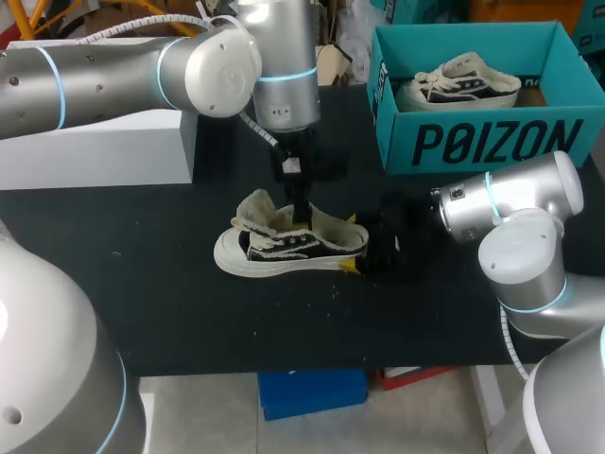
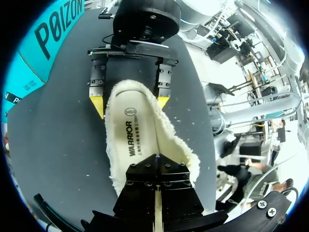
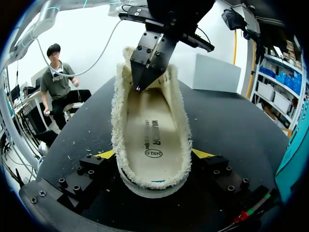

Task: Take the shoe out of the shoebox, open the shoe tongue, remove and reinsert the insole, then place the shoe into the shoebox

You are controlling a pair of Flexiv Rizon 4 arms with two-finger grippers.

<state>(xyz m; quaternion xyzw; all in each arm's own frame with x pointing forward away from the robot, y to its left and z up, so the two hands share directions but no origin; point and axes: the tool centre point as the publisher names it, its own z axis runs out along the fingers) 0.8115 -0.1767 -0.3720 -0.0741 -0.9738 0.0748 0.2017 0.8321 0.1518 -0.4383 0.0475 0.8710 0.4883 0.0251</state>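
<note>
White block [image 1: 104, 147] is sitting on a black table [image 1: 142, 284]
The block is resting along the table's far left side, while small pale specks [image 1: 321, 295] are lying scattered across the dark surface toward its front.
</note>
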